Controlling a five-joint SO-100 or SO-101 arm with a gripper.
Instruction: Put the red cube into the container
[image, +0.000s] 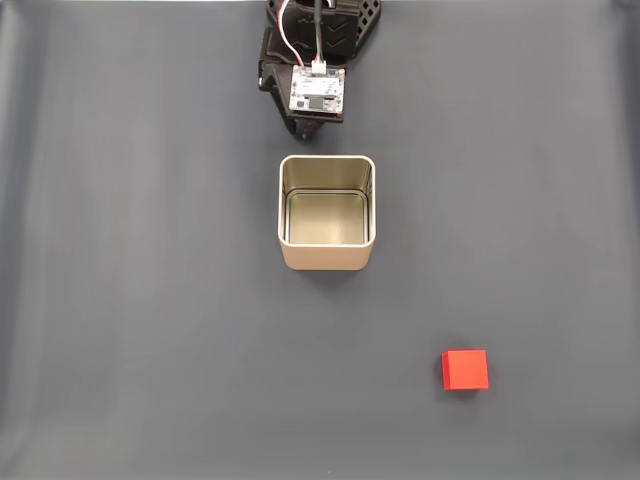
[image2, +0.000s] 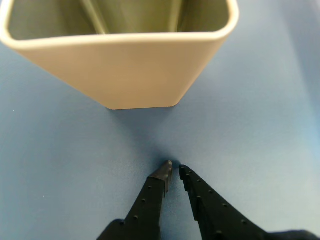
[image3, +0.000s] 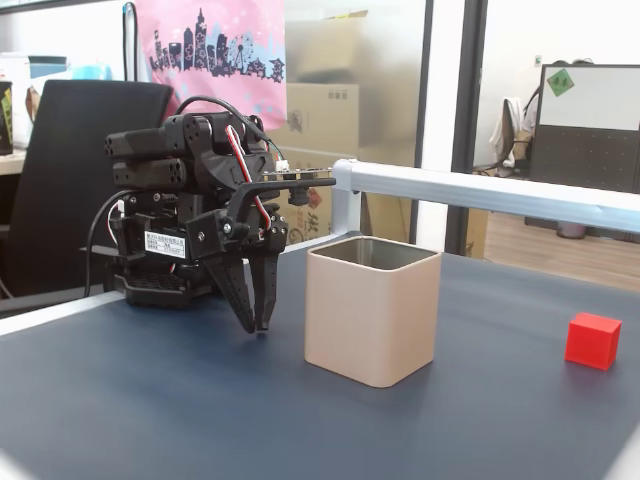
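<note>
The red cube (image: 465, 369) lies on the dark mat at the lower right of a fixed view, well away from the container (image: 327, 212) and the arm. From the side, in a fixed view, the cube (image3: 592, 340) sits far right. The container (image3: 372, 315) is a square cream-gold tin, open on top and empty inside. My gripper (image3: 260, 325) hangs tips-down just left of the tin, fingers together and holding nothing. In the wrist view the gripper (image2: 175, 167) points at the mat a short way before the container's (image2: 130, 65) near wall.
The arm's base (image3: 160, 270) stands on the mat's far side behind the tin. An aluminium rail (image3: 480, 192) runs along the table's back edge. Open mat (image: 150, 330) surrounds the tin and the cube.
</note>
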